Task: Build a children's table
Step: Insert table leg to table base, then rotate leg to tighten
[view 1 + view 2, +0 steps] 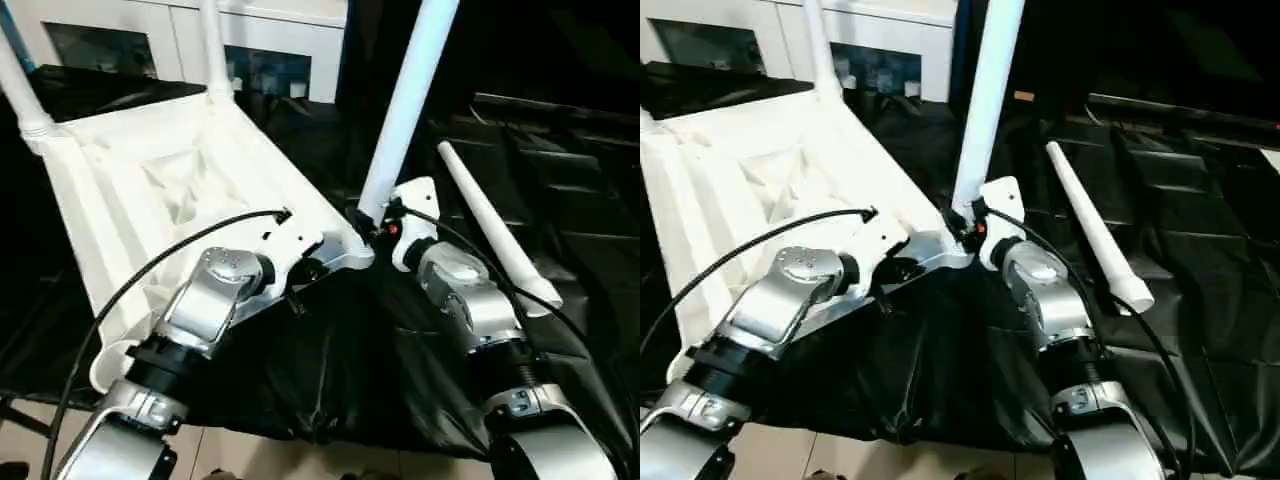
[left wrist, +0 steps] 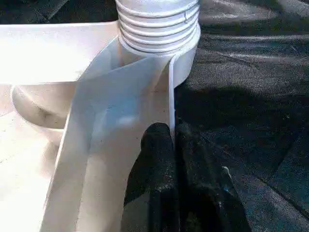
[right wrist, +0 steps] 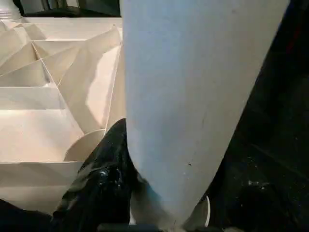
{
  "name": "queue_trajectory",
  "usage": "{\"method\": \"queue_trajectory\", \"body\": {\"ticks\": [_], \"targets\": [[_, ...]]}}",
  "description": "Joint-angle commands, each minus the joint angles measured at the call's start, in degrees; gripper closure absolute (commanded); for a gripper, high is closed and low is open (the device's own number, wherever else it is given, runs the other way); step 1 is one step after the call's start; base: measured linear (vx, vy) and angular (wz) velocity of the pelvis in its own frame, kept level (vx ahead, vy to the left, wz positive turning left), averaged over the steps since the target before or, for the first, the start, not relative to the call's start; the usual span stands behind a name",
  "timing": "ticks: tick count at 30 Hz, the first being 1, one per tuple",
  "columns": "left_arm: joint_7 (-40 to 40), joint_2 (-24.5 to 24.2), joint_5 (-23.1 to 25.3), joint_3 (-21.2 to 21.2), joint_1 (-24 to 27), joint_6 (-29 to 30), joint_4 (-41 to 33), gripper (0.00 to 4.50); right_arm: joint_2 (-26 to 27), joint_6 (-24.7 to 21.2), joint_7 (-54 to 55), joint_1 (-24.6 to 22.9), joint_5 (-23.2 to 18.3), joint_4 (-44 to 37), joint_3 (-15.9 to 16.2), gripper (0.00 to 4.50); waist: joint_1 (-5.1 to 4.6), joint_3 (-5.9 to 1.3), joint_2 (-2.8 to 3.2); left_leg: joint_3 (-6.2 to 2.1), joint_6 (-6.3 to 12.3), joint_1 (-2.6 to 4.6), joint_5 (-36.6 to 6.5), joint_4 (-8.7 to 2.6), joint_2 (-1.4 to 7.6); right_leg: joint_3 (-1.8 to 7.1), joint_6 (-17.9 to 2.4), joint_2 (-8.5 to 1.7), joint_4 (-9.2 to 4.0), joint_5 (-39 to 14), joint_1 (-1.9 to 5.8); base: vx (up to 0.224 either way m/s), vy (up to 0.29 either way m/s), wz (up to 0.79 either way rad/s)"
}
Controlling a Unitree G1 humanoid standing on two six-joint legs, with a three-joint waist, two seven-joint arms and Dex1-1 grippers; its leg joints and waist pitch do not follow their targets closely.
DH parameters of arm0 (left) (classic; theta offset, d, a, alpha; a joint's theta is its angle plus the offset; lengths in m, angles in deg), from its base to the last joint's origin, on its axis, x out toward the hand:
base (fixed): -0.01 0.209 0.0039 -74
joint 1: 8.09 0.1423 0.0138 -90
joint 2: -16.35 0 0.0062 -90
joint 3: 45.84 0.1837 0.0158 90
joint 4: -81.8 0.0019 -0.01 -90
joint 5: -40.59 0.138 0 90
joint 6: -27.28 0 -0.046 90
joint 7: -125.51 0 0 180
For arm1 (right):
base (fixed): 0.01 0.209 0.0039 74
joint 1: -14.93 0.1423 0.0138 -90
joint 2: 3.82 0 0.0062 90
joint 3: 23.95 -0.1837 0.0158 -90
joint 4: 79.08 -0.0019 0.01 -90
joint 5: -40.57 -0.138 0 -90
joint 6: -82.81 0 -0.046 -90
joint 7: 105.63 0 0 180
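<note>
- Table top (image 1: 150,190) lies upside down on black sheet (image 1: 350,370), 2 legs up at far corners.
- Left gripper (image 2: 171,133) pinched tight on top's thin edge wall.
- Right gripper (image 1: 372,222) half open, prob. hugging standing leg (image 1: 405,110) in near corner socket.
- Spare leg (image 1: 495,230) lies on sheet w/ right arm close by.

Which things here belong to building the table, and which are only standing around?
Job: table top; leg held by right tool; two standing legs; loose leg.
Around: black sheet; white cabinet.
</note>
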Motion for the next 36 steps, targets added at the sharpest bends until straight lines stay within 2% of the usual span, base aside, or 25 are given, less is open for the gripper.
{"method": "queue_trajectory", "body": {"ticks": [1,2,4,5,6,9,10,12,13,16,23,24,25,29,31,36], "targets": [[3.64,1.09,-2.49,1.93,-0.81,-2.25,-4.69,4.50,1.72,-4.15,-0.85,-2.12,1.39,6.42,2.45,2.29,0.59,-2.98,0.88,-0.18,1.58,0.17,-4.81,-3.30,1.40,1.99,-14.22,-3.66,-3.12,4.95,3.04,0.000,0.000,0.00],[4.10,0.85,-2.69,1.93,-0.75,-2.75,-4.69,4.50,1.64,-3.67,-1.31,-2.02,1.29,6.34,2.44,2.08,0.60,-2.98,0.90,-0.19,1.51,0.19,-5.01,-3.31,1.40,1.98,-14.20,-3.66,-3.13,4.61,3.03,0.000,0.000,0.00],[4.74,0.35,-3.23,1.98,-0.69,-3.36,-4.72,4.50,1.53,-3.12,-1.78,-1.78,1.34,6.28,2.55,2.08,0.60,-3.16,1.03,-0.15,1.36,0.29,-4.90,-3.21,1.42,2.02,-14.48,-3.70,-3.06,4.74,3.06,0.000,0.000,0.00],[4.97,0.11,-3.51,2.04,-0.64,-3.52,-4.80,4.50,1.48,-2.95,-1.88,-1.70,1.42,6.26,2.57,1.85,0.95,-3.23,1.10,0.01,1.53,0.43,-4.56,-3.07,1.55,2.07,-14.87,-3.77,-2.98,5.95,2.92,0.000,0.000,0.00],[4.97,0.11,-3.51,2.04,-0.64,-3.52,-4.80,4.50,1.48,-2.95,-1.88,-1.70,1.42,6.26,2.57,1.75,0.90,-3.28,0.88,-0.01,1.63,0.29,-3.71,-3.04,1.44,2.07,-14.99,-3.60,-2.74,7.24,3.10,0.000,0.000,0.00],[6.53,-0.63,-4.69,1.28,-0.45,-4.36,-4.74,4.50,0.82,-1.79,-3.43,-1.06,1.15,6.32,2.27,1.62,1.28,-3.48,1.08,0.13,2.63,0.38,-0.70,-2.80,1.31,1.96,-15.73,-3.44,-2.30,11.95,3.15,0.000,0.000,0.00],[6.98,-0.94,-4.74,1.19,-0.40,-4.66,-4.61,4.50,0.52,-1.62,-3.64,-0.90,1.34,6.15,2.36,1.34,1.41,-3.45,1.02,0.14,3.01,0.31,-0.42,-2.79,1.29,1.93,-15.80,-3.40,-2.23,12.98,3.25,0.000,0.000,0.00],[7.25,-1.24,-4.71,1.17,-0.37,-4.99,-4.40,4.50,0.21,-1.31,-3.90,-0.73,1.52,6.02,2.44,1.26,1.53,-3.47,1.12,0.14,3.03,0.41,-0.71,-2.78,1.34,1.92,-15.78,-3.46,-2.25,12.61,3.21,0.000,0.000,0.00],[7.82,-1.64,-4.83,1.10,-0.28,-5.59,-4.19,4.50,-0.27,-0.86,-5.05,-0.71,1.35,5.11,2.49,1.14,1.62,-3.54,0.97,0.14,2.97,0.40,-0.82,-2.78,1.35,1.91,-15.86,-3.51,-2.25,12.28,3.32,0.000,0.000,0.00],[8.75,-2.27,-4.99,1.19,-0.05,-6.36,-4.26,4.50,-1.09,-0.59,-7.09,-0.91,1.05,3.50,2.74,0.83,1.89,-3.73,1.07,0.15,3.09,0.37,0.03,-2.59,1.30,1.95,-16.02,-3.50,-1.99,13.37,3.42,0.000,0.000,0.00],[15.92,-5.77,-6.96,2.01,0.73,-12.49,-3.44,4.50,-6.35,0.45,-17.17,-3.87,-0.26,-4.94,4.61,0.77,2.56,-4.03,1.10,0.20,4.87,0.38,2.84,-2.08,1.27,1.80,-16.46,-3.25,-1.42,18.37,3.48,0.000,0.000,0.00],[16.11,-5.83,-7.03,2.01,0.75,-12.63,-3.44,4.50,-6.46,0.42,-17.33,-3.92,-0.29,-5.08,4.64,0.77,2.80,-4.07,1.33,0.14,4.92,0.47,2.93,-2.02,1.31,1.75,-16.45,-3.25,-1.35,18.62,3.44,0.000,0.000,0.00],[18.30,-6.72,-7.73,2.09,1.09,-13.26,-3.56,4.50,-8.35,0.66,-20.38,-4.91,-0.60,-7.34,5.40,0.77,2.98,-4.02,1.21,0.21,5.05,0.44,2.92,-1.99,1.35,1.77,-16.45,-3.23,-1.28,18.93,3.43,0.000,0.000,0.00],[21.79,-8.71,-7.59,3.00,1.40,-17.38,-2.44,4.50,-12.01,0.64,-26.38,-7.15,-0.90,-11.24,7.28,0.77,3.70,-3.72,1.32,0.27,4.45,0.67,-0.19,-2.14,1.58,1.75,-15.95,-3.40,-1.58,14.40,2.99,0.000,0.000,0.00],[24.87,-9.92,-8.02,3.47,1.70,-20.64,-1.04,4.50,-14.55,0.92,-30.66,-9.11,-1.44,-13.99,8.25,0.77,3.98,-3.66,1.27,0.19,3.76,0.65,-1.93,-2.19,1.59,1.73,-15.40,-3.46,-1.77,11.27,3.00,0.000,0.000,0.00],[28.85,-11.27,-8.71,4.53,2.03,-23.10,0.03,4.50,-17.62,-1.04,-36.64,-11.30,-3.38,-17.55,9.27,0.77,4.18,-3.45,1.14,0.05,2.79,0.48,-4.70,-2.30,1.65,1.77,-14.76,-3.73,-1.98,6.79,2.93,0.000,0.000,0.00]]}}
